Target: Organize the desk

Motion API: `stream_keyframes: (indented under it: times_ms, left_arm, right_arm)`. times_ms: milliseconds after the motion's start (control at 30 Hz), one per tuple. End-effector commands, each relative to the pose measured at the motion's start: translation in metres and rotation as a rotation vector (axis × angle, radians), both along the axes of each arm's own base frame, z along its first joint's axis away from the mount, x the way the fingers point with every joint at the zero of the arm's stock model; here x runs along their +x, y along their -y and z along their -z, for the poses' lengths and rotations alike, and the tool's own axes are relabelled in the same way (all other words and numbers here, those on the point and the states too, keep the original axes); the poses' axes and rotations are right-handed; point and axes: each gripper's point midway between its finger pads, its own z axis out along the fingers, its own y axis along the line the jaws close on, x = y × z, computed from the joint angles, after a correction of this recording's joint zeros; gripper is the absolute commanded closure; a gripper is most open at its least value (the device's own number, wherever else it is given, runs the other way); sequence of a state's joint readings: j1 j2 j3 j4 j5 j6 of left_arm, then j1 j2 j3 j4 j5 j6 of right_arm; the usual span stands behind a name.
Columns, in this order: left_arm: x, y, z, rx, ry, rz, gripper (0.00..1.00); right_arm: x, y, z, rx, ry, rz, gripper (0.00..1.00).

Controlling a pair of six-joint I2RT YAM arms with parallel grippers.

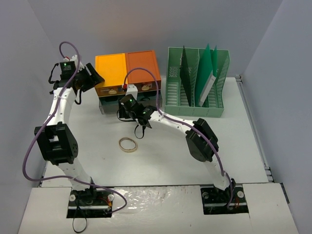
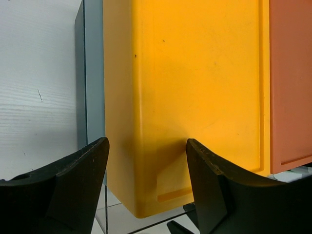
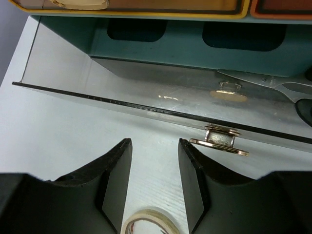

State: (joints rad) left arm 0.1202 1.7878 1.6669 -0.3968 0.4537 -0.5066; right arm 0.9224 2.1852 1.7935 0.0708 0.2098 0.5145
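On the off-white desk a roll of tape lies in front of the orange-topped drawer unit. The unit's bottom drawer is pulled out; it has a clear front and a brass knob. My right gripper hovers open just in front of it, the knob off the tip of its right finger and nothing between the jaws. The tape shows below the fingers. My left gripper stands open at the unit's left end, above its yellow top, holding nothing.
Scissors lie at the right end of the open drawer. A green slotted file rack with upright folders stands right of the drawer unit. Grey walls close in on the left and right sides.
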Motion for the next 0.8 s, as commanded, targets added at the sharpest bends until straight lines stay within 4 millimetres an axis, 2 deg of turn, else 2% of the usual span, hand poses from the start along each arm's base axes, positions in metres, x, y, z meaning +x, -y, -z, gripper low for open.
stream_keyframes:
  times_ms: [0, 200, 333, 500, 567, 767]
  left_arm:
    - [-0.036, -0.01, 0.078, 0.101, -0.287, -0.014, 0.4]
    - [-0.041, -0.009, 0.078, 0.113, -0.296, -0.009, 0.4]
    - [-0.044, -0.009, 0.08, 0.117, -0.3, -0.006, 0.4]
    - [-0.048, -0.007, 0.083, 0.118, -0.307, -0.002, 0.4]
    - [-0.048, -0.007, 0.082, 0.121, -0.307, -0.002, 0.4]
    - [-0.047, -0.003, 0.081, 0.126, -0.305, 0.002, 0.4]
  right_arm:
    - [0.031, -0.003, -0.009, 0.003, 0.147, 0.065, 0.6]
    - [0.071, 0.0, 0.0, -0.049, 0.222, 0.122, 0.6]
    - [0.097, 0.01, 0.002, -0.067, 0.262, 0.178, 0.59]
    - [0.121, 0.021, -0.012, -0.051, 0.294, 0.218, 0.58]
    - [0.129, 0.027, -0.027, -0.037, 0.314, 0.233, 0.57]
    - [0.13, 0.038, -0.062, -0.002, 0.366, 0.259, 0.57]
